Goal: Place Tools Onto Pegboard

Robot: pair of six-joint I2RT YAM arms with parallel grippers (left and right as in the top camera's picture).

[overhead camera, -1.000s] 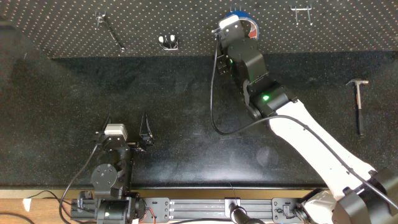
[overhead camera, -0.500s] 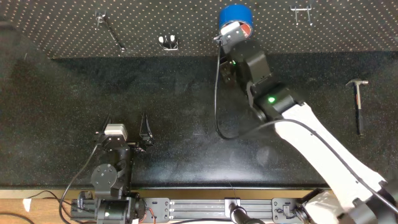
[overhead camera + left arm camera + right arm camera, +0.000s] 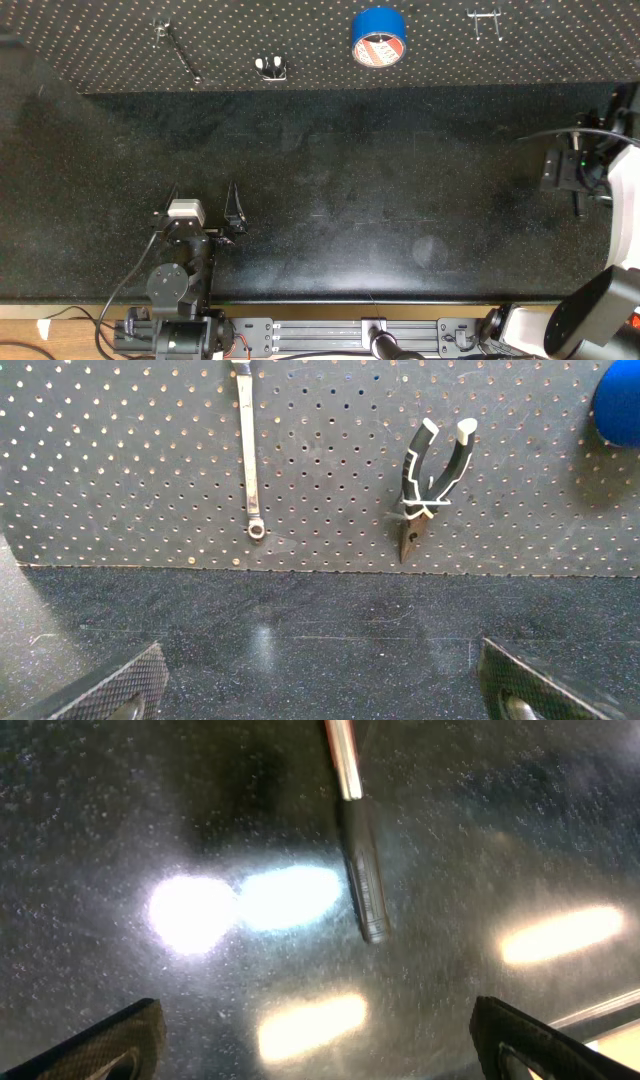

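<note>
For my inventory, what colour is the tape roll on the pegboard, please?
The round tape roll is blue, clearest in the top view.

Left arm folded, right arm stretched to the bench's right edge, both grippers spread.

The left arm (image 3: 180, 270) sits folded low near the front edge of the bench (image 3: 330, 230) on the left side, and the left gripper (image 3: 204, 205) points toward the back edge with its fingers wide apart. The right arm (image 3: 622, 240) stands along the right edge, and the right gripper (image 3: 318, 1025) faces down at the bench surface with its fingers wide apart.
</note>
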